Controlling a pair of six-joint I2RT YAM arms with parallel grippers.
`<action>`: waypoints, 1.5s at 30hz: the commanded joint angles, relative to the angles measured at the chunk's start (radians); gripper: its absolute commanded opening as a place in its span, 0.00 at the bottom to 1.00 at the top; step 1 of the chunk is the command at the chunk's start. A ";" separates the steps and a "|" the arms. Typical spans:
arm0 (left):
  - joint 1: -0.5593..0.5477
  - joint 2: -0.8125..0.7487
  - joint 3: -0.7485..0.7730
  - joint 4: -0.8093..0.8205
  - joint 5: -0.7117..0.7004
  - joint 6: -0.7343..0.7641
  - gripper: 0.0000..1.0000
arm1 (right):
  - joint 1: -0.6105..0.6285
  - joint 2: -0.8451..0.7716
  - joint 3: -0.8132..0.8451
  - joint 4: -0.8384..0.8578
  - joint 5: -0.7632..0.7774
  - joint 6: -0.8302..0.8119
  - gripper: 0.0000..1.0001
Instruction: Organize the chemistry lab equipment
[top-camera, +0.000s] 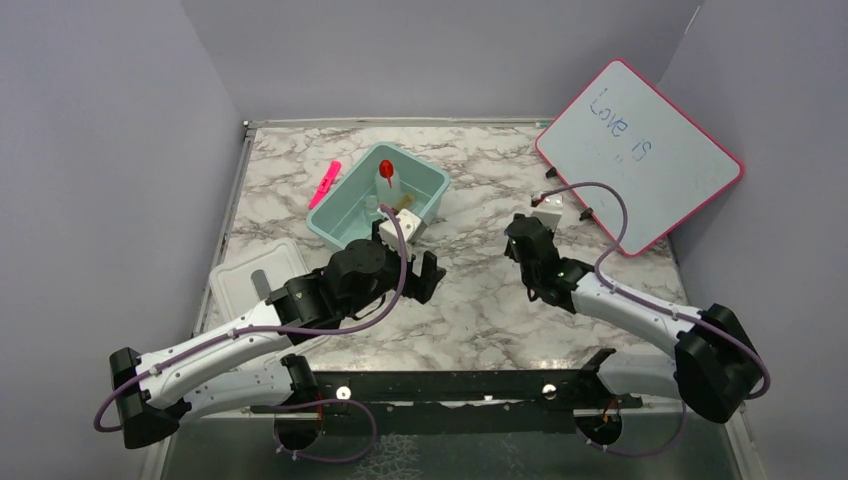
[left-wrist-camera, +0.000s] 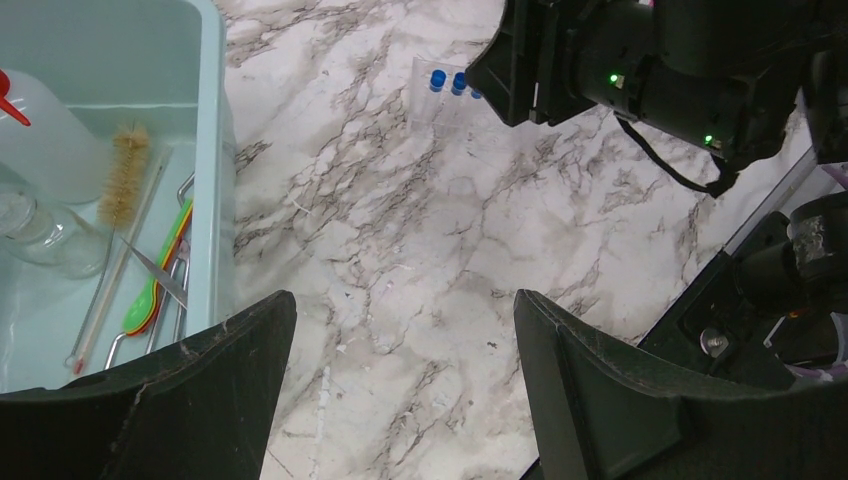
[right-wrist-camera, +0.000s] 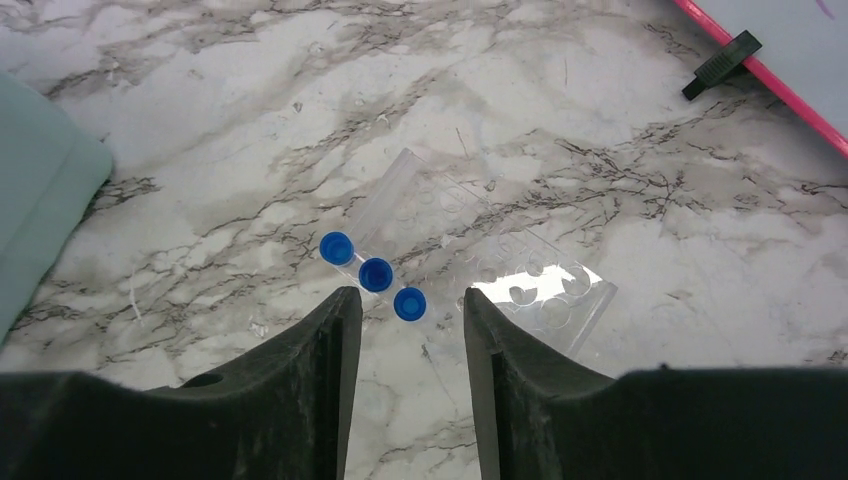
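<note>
A teal bin (top-camera: 425, 185) stands at the back middle of the marble table. It holds a red-capped white bottle (left-wrist-camera: 45, 140), a tan-bristled brush (left-wrist-camera: 123, 175), a green-handled tool (left-wrist-camera: 150, 300), metal tongs (left-wrist-camera: 182, 300), a thin rod (left-wrist-camera: 120, 270) and a small clear glass vessel (left-wrist-camera: 45, 235). A clear rack (right-wrist-camera: 480, 265) with three blue-capped tubes (right-wrist-camera: 375, 273) lies on the table; it also shows in the left wrist view (left-wrist-camera: 448, 80). My right gripper (right-wrist-camera: 410, 295) is open just above the tubes. My left gripper (left-wrist-camera: 405, 300) is open and empty, in front of the bin.
A pink marker (top-camera: 325, 183) lies left of the bin. A pink-framed whiteboard (top-camera: 640, 150) leans at the back right, with a black clip (right-wrist-camera: 722, 62) at its edge. A white lid (top-camera: 255, 280) lies at the left edge. Grey walls enclose the table.
</note>
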 joint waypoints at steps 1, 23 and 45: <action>-0.001 -0.004 -0.006 0.006 -0.024 0.008 0.83 | -0.005 -0.091 0.052 -0.103 -0.022 0.028 0.47; 0.269 -0.064 0.167 -0.458 -0.485 -0.170 0.57 | -0.005 -0.237 0.081 -0.302 -0.626 0.153 0.42; 1.016 0.144 -0.153 -0.192 0.123 -0.336 0.57 | -0.005 -0.352 -0.109 -0.122 -0.789 0.212 0.41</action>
